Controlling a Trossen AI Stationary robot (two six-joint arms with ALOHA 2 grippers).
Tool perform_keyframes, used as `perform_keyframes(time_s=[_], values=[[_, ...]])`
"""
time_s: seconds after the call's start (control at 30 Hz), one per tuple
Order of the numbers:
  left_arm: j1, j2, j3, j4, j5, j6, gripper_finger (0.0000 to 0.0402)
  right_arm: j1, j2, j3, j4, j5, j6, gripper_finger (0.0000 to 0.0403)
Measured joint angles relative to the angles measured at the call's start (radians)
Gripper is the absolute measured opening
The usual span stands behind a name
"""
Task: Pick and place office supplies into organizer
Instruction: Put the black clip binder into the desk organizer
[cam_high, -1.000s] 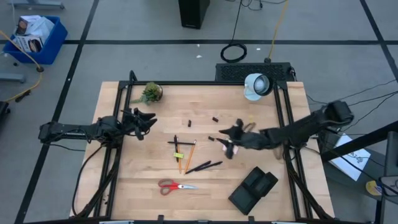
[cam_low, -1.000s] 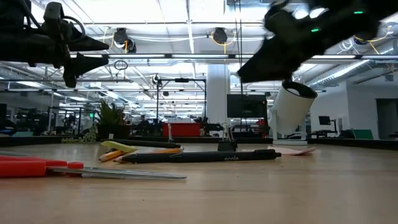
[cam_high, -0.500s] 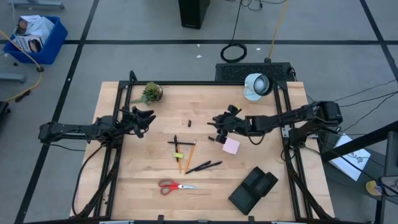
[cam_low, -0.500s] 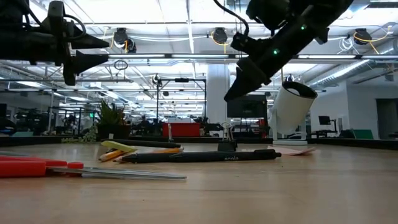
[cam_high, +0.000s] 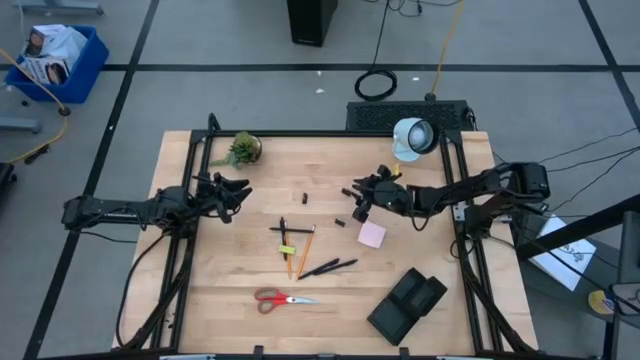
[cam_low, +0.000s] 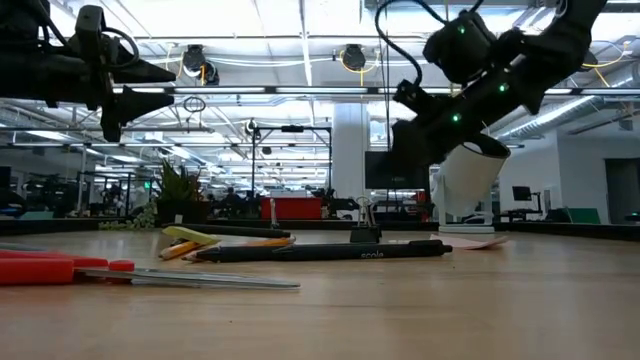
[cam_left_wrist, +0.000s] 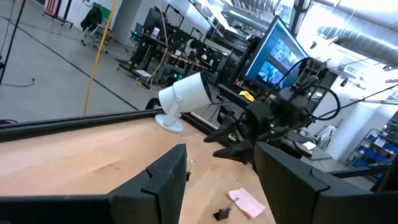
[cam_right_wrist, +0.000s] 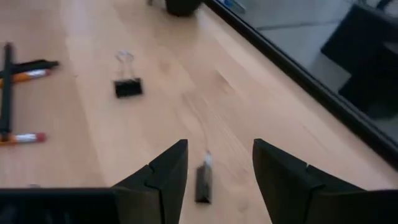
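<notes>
Left gripper (cam_high: 237, 193) hangs over the left part of the table (cam_high: 220, 290), jaws spread and empty, well apart from all supplies; this arm waits. Centre of table: crossed pens and pencils (cam_high: 296, 245), with scissors (cam_high: 278, 298) nearer the front edge. Right of these, right gripper (cam_high: 359, 197) hovers above the board, jaws spread, holding nothing. Right wrist view shows a small binder clip (cam_right_wrist: 203, 177) lying directly ahead of and between the open jaws, on the wood, its long axis roughly in line with the jaws' reach, so closing across it looks workable; a second binder clip (cam_right_wrist: 127, 84) lies farther ahead and off to one side. Right arm is clearly the nearer one. Sticky-note pad (cam_high: 372, 235) lies just beside and behind the jaws, toward the front; organizer (cam_high: 407, 304) sits well apart, front right, with nothing visible in it. Change over the last second: right gripper has left the pad and drawn back toward the lamp (cam_high: 411, 137); left gripper unchanged.
</notes>
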Motion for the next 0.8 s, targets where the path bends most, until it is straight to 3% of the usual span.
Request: perform_keyframes(time_s=[0.13, 0.27, 0.8], values=[[0.0, 0.0, 0.0, 0.008, -0.001, 0.0, 0.0196, -0.021, 0.015, -0.033, 0.052, -0.004, 0.018, 0.0169], [0.0, 0.0, 0.0, 0.008, -0.004, 0.0, 0.0196, -0.028, 0.031, -0.033, 0.095, -0.08, 0.034, 0.0169], [0.0, 0.0, 0.0, 0.03, 0.002, -0.003, 0.0196, -0.053, 0.181, -0.033, 0.227, -0.078, 0.06, 0.0169]])
